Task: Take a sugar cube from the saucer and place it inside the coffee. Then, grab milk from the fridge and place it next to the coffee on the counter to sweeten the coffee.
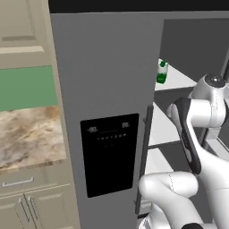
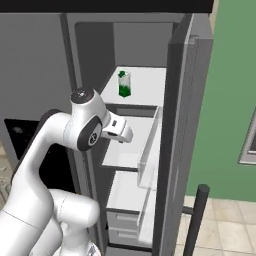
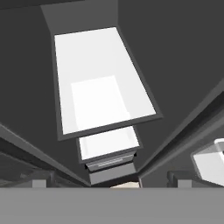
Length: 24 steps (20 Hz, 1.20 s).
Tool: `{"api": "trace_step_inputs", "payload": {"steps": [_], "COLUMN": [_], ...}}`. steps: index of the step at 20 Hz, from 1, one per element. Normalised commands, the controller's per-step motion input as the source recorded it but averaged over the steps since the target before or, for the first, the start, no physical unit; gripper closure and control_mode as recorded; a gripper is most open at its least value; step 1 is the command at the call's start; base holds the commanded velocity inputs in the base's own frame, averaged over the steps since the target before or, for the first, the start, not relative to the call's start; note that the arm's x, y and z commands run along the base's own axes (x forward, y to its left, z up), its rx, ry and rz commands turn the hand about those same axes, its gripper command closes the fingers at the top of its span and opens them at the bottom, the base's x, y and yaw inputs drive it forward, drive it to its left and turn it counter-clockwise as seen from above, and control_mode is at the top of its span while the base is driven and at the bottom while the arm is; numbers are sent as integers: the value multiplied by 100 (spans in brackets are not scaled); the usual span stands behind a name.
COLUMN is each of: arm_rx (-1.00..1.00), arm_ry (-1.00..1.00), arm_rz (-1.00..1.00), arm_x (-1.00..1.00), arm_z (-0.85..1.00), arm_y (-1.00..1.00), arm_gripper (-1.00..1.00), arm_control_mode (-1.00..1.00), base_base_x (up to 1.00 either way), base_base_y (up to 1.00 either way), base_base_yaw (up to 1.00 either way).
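The milk stands upright on the upper shelf of the open fridge, well above the arm's wrist. It looks to me a light, stiff little carton with smooth sides, so a squeeze across its flat mid-body, below the green cap, should hold; too hard a pinch might dent it. The tool is spread wide and carries nothing. The right base view shows the whole interior and the swung-open door; the left base view gives the marbled surface and the display panel. The hand view looks down over lower shelves and drawers.
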Motion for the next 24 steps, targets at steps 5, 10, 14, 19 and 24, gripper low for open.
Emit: {"api": "trace_step_inputs", "payload": {"steps": [5,10,14,19,24], "arm_rx": [0,0,0,0,0], "arm_ry": [0,0,0,0,0], "arm_rz": [0,0,0,0,0], "arm_x": [0,0,0,0,0], "arm_z": [0,0,0,0,0], "arm_y": [0,0,0,0,0], "arm_gripper": [-100,-100,-100,-100,-100], "arm_control_mode": [100,100,100,100,100], "base_base_x": [31,33,26,6,12], "base_base_y": [-29,-19,-23,-43,-21], "base_base_yaw": [0,0,0,0,0]}}
